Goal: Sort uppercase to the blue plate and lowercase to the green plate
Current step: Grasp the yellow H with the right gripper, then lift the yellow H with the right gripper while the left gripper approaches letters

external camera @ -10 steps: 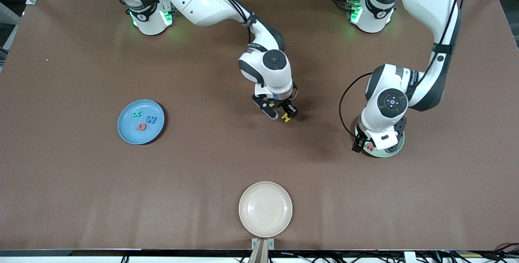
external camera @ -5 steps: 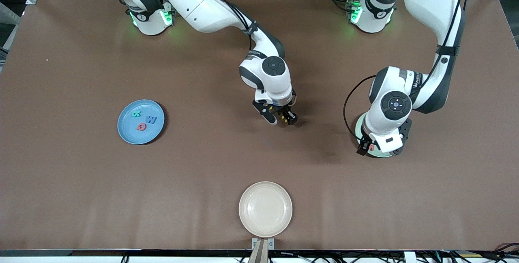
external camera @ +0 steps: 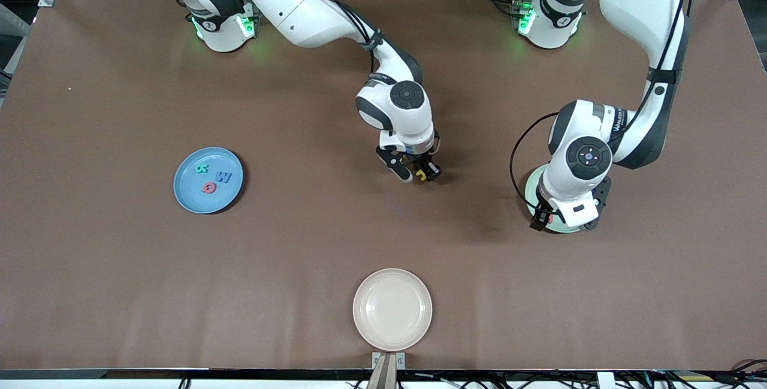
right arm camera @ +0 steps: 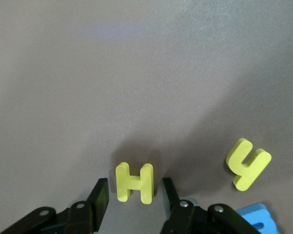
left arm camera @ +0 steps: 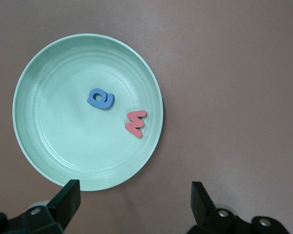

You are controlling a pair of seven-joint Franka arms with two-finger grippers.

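Observation:
The yellow H (right arm camera: 134,183) lies flat on the table between the fingers of my right gripper (right arm camera: 135,195), which is open, with a narrow gap on each side. In the front view this gripper (external camera: 419,172) is low at mid-table. Beside the H lie the yellow h (right arm camera: 247,163) and a blue letter (right arm camera: 256,220). The blue plate (external camera: 192,197) holds a teal R (external camera: 202,168), a blue W (external camera: 223,177) and a red Q (external camera: 208,187). The green plate (left arm camera: 63,122) holds a blue round-bowled letter (left arm camera: 101,98) and a red w (left arm camera: 136,123). My left gripper (left arm camera: 135,204) hangs open and empty over that plate's edge.
A cream plate (external camera: 392,309) stands near the table's front edge, nearer the front camera than the H. The left hand covers most of the green plate (external camera: 533,188) in the front view. The brown table (external camera: 299,245) is bare between the plates.
My right gripper has come down around the yellow H and its fingers have drawn closer together. The left hand has drifted slightly over the green plate.

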